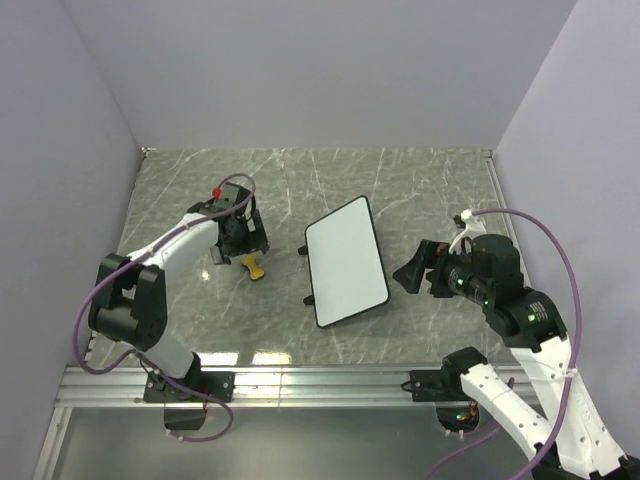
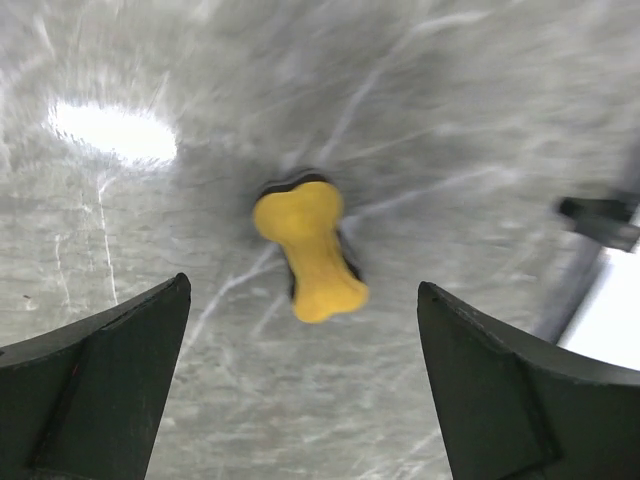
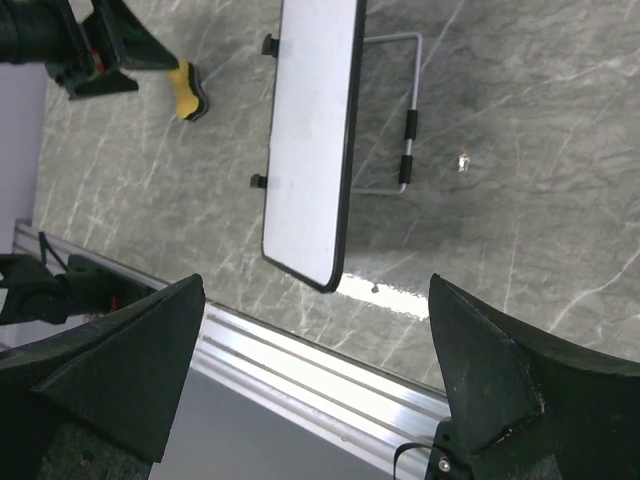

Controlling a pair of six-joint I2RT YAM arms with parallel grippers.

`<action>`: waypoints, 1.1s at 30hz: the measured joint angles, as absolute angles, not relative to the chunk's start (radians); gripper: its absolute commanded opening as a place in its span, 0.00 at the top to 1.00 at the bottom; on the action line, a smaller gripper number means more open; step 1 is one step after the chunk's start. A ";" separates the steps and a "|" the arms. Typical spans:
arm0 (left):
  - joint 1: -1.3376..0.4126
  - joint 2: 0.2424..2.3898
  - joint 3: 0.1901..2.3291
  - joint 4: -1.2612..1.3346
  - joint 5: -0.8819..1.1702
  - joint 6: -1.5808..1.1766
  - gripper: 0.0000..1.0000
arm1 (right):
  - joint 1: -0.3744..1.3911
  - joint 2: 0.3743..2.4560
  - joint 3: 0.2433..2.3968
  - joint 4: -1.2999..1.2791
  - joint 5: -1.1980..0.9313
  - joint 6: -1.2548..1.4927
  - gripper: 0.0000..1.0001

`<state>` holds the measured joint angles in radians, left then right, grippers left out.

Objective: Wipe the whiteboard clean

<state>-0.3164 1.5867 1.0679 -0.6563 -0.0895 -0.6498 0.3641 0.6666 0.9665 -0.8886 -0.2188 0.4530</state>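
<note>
- Top external view sets the whiteboard (image 1: 346, 262) mid-table, its long axis running near-to-far and leaning slightly left at the far end; we see no marks on its face, so we judge the erasing done or nearly so.
- We find the left gripper (image 1: 240, 245) well left of the board, hovering over the yellow eraser (image 1: 256, 269); the left wrist view shows its jaws spread wide and gripping nothing, with the eraser lying flat on the table (image 1: 450, 190).
- We find the right gripper (image 1: 415, 265) just beside the board's right edge, jaws likewise wide and empty; it is the nearer arm to the board, and the left is nearer the eraser.
- From the eraser, the board lies to the right, apart from it.
- We count one whiteboard, one eraser, two grippers, and two black feet (image 3: 268, 45) on the board's left edge.
</note>
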 measured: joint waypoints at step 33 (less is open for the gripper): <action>-0.894 1.464 1.721 -0.974 -0.206 -0.845 0.01 | 0.380 0.580 0.896 -0.889 -0.278 0.498 0.01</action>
<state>-0.8936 1.4639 1.7214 -0.9745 -0.2062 -0.8452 0.3801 0.5804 0.8955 -0.8894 -0.2779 0.4976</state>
